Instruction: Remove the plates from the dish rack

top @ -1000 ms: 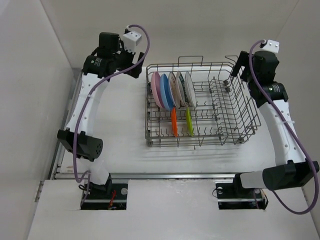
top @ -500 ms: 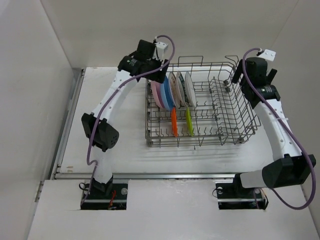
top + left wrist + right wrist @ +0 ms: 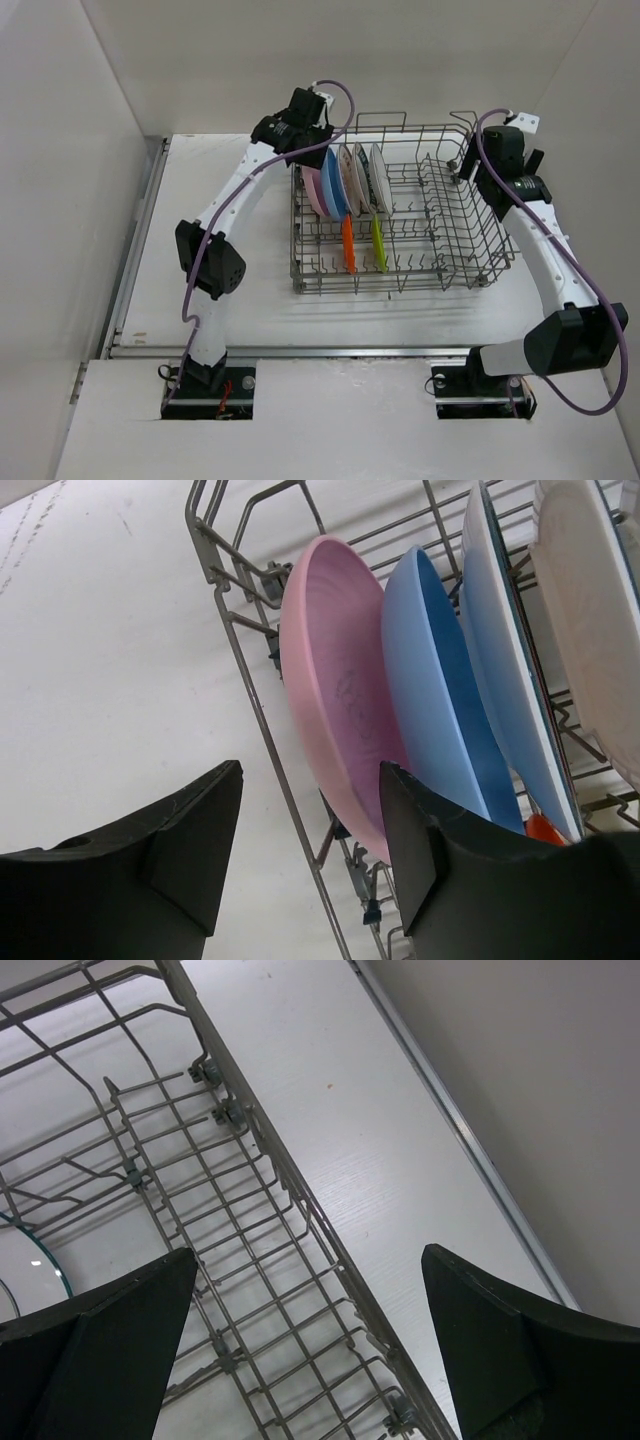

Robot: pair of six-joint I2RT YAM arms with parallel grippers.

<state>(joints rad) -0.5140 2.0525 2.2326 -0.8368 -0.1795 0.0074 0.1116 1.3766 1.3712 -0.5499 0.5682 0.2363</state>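
Note:
The dish rack (image 3: 400, 285) holds upright plates along its left side: a pink plate (image 3: 312, 188), a blue plate (image 3: 330, 185) and white plates (image 3: 352, 178), with a small orange plate (image 3: 347, 243) and a yellow-green plate (image 3: 378, 243) nearer the front. My left gripper (image 3: 310, 150) hangs over the rack's back-left corner. In the left wrist view its jaws (image 3: 310, 780) stand apart astride the rack's wire wall (image 3: 260, 720) and the pink plate's (image 3: 330, 690) lower rim, gripping nothing. The blue plate (image 3: 430, 680) stands right beside the pink one. My right gripper (image 3: 468, 160) is wide open above the rack's right wall (image 3: 290, 1180).
White walls close in the table at the back and on both sides. A metal strip (image 3: 140, 250) runs along the table's left edge. The rack's right half shows bare tines, and a white plate's green rim (image 3: 40, 1250) shows at the left of the right wrist view.
My left arm swung right from the table's back-left to the rack's back-left corner, and its jaws narrowed. The right gripper moved down, staying wide open.

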